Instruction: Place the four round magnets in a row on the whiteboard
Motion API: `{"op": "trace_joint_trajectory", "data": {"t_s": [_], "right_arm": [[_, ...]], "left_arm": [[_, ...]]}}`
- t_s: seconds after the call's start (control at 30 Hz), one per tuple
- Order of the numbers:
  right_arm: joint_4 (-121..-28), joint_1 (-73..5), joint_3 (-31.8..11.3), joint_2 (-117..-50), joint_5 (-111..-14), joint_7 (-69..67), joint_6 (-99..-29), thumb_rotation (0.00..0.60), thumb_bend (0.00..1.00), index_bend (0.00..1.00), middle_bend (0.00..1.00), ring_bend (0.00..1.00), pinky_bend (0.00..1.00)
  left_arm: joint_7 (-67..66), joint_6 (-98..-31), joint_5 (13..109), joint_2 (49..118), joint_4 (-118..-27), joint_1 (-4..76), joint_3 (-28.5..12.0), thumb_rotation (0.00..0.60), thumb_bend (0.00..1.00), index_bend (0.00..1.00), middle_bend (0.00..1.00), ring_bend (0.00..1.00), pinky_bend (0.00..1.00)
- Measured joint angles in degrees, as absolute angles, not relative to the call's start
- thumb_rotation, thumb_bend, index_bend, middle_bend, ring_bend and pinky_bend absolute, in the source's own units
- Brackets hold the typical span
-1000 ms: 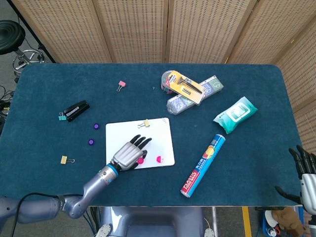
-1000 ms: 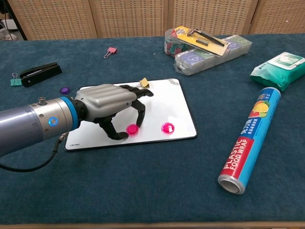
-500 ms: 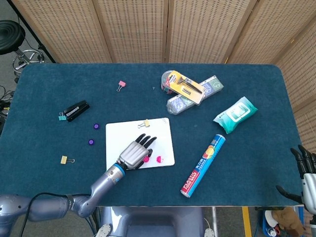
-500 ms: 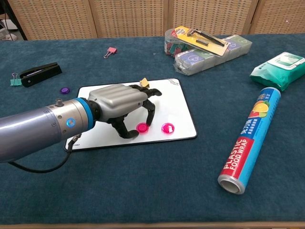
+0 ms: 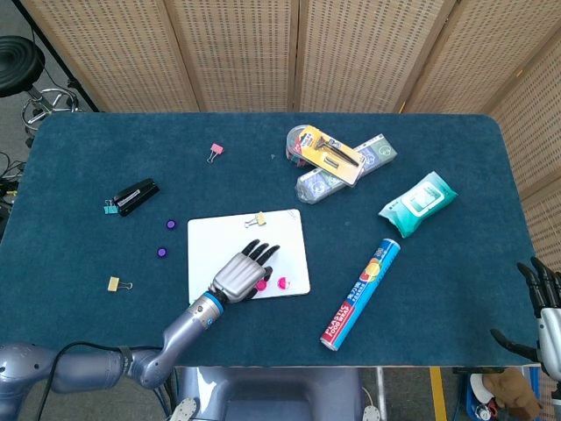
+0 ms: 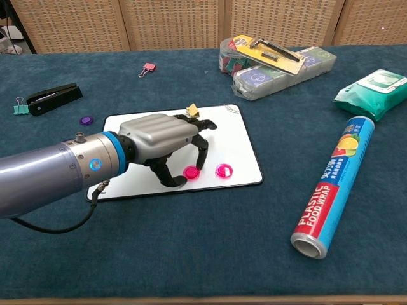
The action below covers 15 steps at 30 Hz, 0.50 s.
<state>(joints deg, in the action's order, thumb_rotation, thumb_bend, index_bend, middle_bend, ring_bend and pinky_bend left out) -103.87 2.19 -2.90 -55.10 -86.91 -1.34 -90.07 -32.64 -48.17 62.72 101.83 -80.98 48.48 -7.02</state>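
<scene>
The whiteboard lies flat near the table's front edge. Two pink round magnets sit on its near part: one lies between the thumb and a fingertip of my left hand, and the other rests free just to its right. My left hand arches over the board with its fingers curled down. Two purple magnets lie on the cloth left of the board; the chest view shows one purple magnet. My right hand hangs off the table's right front corner, fingers spread and holding nothing.
A yellow binder clip sits on the board's far edge. A black stapler lies at left and a food-wrap roll right of the board. Wipes and clip boxes lie further back.
My left hand has slid to the right across the board, carrying the pink magnet with it until it lies close to the other pink magnet. The right hand has barely moved.
</scene>
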Motion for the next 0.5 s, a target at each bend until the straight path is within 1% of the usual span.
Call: {"op": "trace_joint_trajectory", "data": {"t_s": [0.5], "right_arm": [[-103.95, 2.2, -2.91, -54.99, -86.9, -1.5, -90.09, 0.6, 0.0, 0.0, 0.0, 0.0, 0.0]], "left_arm": [[-33.4, -49.51, 61.15, 101.12, -82.48, 49.14, -6.68, 0.6, 0.32, 0.38, 0.0, 0.0, 0.0]]}}
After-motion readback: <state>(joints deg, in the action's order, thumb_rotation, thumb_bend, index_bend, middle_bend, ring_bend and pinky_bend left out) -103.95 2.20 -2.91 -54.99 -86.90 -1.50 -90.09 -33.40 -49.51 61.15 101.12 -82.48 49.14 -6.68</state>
